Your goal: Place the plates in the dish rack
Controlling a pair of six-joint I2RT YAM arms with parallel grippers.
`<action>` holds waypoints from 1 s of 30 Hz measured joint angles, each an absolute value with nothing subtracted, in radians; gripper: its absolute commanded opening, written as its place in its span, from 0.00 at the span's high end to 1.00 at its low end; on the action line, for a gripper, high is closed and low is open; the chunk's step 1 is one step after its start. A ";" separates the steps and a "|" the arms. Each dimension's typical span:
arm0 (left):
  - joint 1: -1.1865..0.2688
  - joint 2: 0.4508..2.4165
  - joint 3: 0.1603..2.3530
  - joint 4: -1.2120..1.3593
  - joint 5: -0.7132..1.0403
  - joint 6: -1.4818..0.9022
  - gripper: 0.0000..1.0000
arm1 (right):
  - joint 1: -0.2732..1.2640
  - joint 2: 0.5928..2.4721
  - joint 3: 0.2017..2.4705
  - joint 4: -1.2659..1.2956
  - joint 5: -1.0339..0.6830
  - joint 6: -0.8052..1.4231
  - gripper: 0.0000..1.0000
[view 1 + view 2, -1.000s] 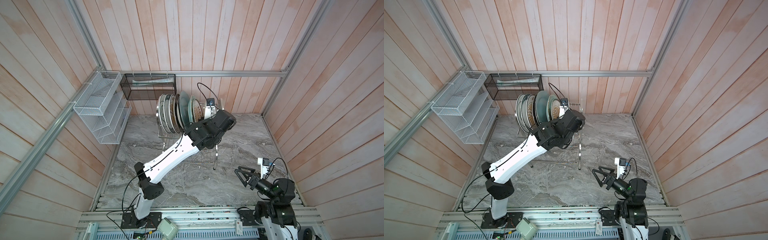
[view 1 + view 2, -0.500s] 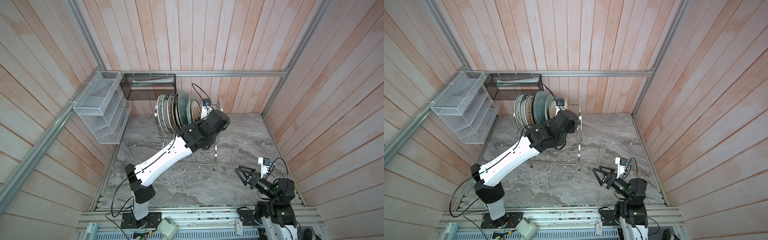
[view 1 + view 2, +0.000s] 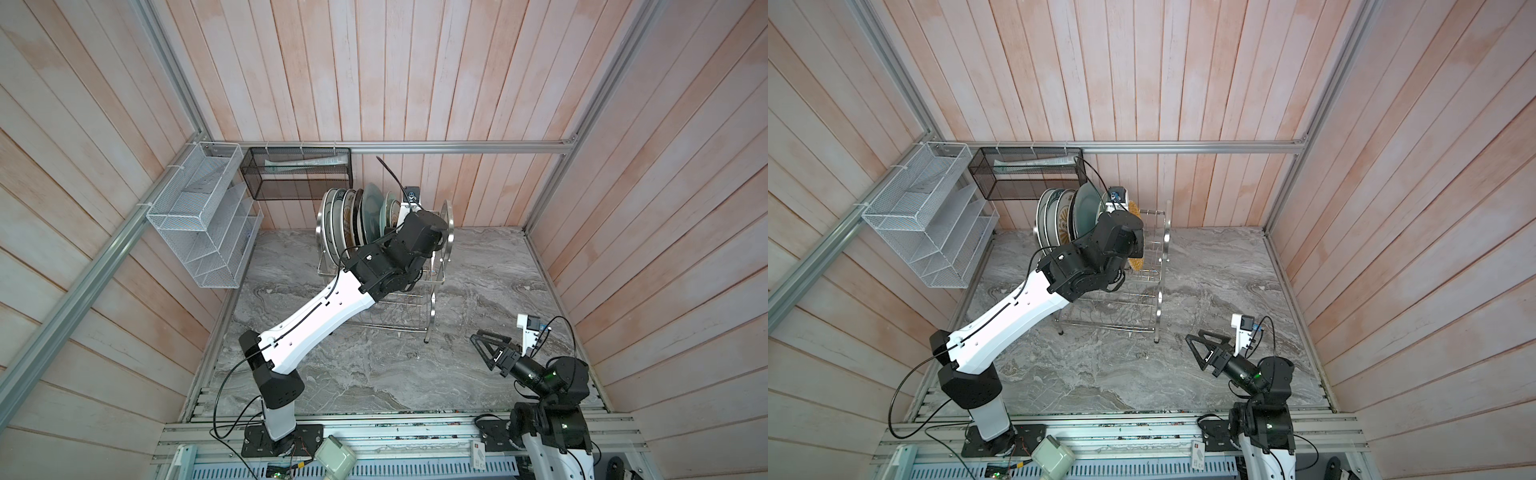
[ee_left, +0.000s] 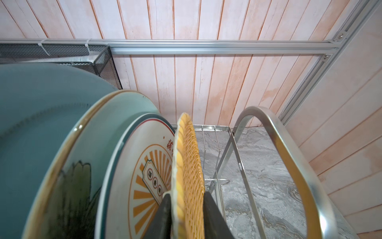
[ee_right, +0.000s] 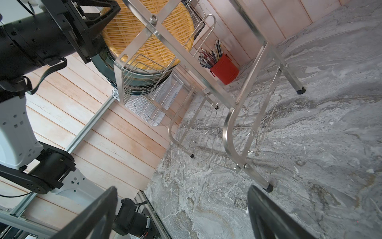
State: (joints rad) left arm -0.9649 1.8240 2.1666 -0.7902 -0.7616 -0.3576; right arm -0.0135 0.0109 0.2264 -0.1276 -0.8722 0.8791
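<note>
Nearest the base, the right gripper [image 3: 480,349] [image 3: 1196,351] [image 5: 182,217] hovers low over the marble table [image 3: 374,374] with its fingers spread wide and nothing between them, well apart from the dish rack [image 3: 448,212] [image 3: 1168,232] [image 5: 229,124]. Farther in, the left gripper [image 4: 187,194] reaches over the rack's upper tier and clamps the orange lattice plate [image 4: 188,161] [image 5: 144,41] [image 3: 1136,264]. One finger lies against each face at the rim, and the plate edge runs upright between them. The plate stands on edge inside the upper tier, at the end of the row nearest the arched end frame. Whether its lower edge rests on the wires cannot be determined. Just beside it stands the sunburst plate [image 4: 144,169], then the pale green plate [image 4: 82,169] and the grey-blue plate [image 4: 31,113]. Behind the rack, the black mesh basket [image 3: 299,176] hangs on the wall.
</note>
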 measured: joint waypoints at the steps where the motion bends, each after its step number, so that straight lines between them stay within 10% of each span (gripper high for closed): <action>1: -0.965 1.832 2.177 -0.790 -0.767 -0.350 0.75 | -0.013 0.011 0.225 -0.126 -0.872 0.880 0.02; 30: -0.925 1.877 2.210 -0.732 -0.738 -0.261 0.57 | -0.013 0.011 0.210 -0.105 -0.846 0.890 0.02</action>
State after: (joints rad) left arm -0.9249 1.8774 2.2097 -0.7319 -0.7376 -0.2611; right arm -0.0132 0.0109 0.2100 -0.1055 -0.8463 0.8898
